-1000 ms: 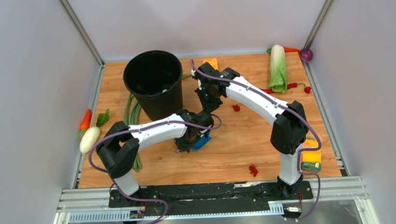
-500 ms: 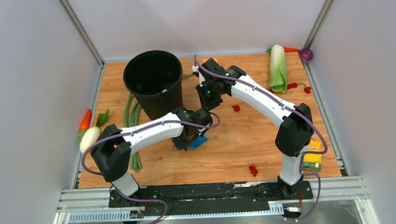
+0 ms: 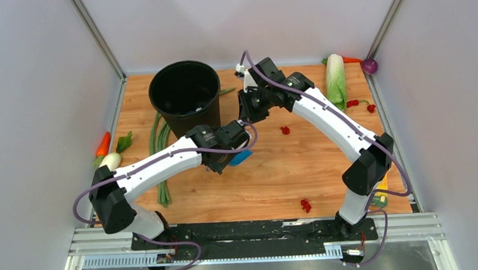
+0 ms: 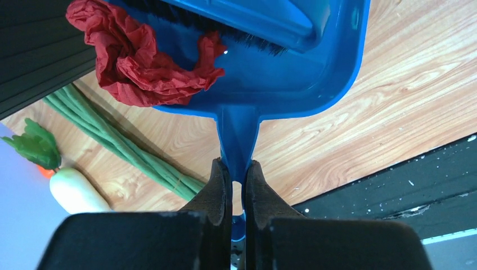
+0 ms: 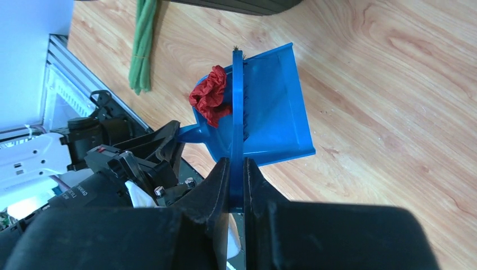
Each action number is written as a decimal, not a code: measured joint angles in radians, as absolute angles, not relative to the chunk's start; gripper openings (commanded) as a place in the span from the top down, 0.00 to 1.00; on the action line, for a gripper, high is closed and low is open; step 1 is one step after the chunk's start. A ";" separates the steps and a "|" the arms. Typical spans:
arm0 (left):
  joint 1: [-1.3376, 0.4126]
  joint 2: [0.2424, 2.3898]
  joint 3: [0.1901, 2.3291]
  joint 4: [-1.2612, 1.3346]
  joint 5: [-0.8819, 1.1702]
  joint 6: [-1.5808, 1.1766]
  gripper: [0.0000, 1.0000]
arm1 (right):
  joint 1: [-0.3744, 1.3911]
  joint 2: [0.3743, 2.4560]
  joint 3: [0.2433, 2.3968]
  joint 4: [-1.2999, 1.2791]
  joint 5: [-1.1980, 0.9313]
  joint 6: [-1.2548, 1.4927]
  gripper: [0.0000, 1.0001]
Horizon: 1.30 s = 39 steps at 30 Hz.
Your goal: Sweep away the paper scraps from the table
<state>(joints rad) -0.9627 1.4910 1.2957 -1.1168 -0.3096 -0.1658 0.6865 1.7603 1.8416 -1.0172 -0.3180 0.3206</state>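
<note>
My left gripper [image 4: 237, 171] is shut on the handle of a blue dustpan [image 4: 281, 73], held next to the black bucket [image 3: 185, 97] in the top view [image 3: 241, 156]. A crumpled red paper scrap [image 4: 140, 62] lies in the pan, also in the right wrist view [image 5: 211, 95]. My right gripper [image 5: 236, 169] is shut on a blue brush [image 5: 237, 107], bristles [image 4: 236, 25] against the pan's inside. Loose paper scraps lie on the table [image 3: 276, 176]: one mid-table [image 3: 284, 130], one near the front [image 3: 305, 204], one by the cabbage [image 3: 352, 103].
Green beans [image 3: 160, 140] lie left of the bucket. A carrot [image 3: 102, 145] and white radish [image 3: 108, 163] sit at the left edge. A napa cabbage [image 3: 334, 79] and purple ball [image 3: 369, 65] are back right. A yellow box [image 3: 376, 189] lies front right.
My left arm has carried the dustpan back toward the bucket. My right arm has moved up with the brush, staying at the pan.
</note>
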 measured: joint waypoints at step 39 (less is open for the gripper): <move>-0.960 1.399 1.572 -1.109 -0.303 -0.189 1.00 | 0.463 1.480 1.966 -1.132 -0.327 0.416 1.00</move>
<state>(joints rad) -0.9596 1.3994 1.5723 -1.1091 -0.3031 -0.1890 0.4633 1.4796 1.9656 -1.1316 -0.3267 0.4164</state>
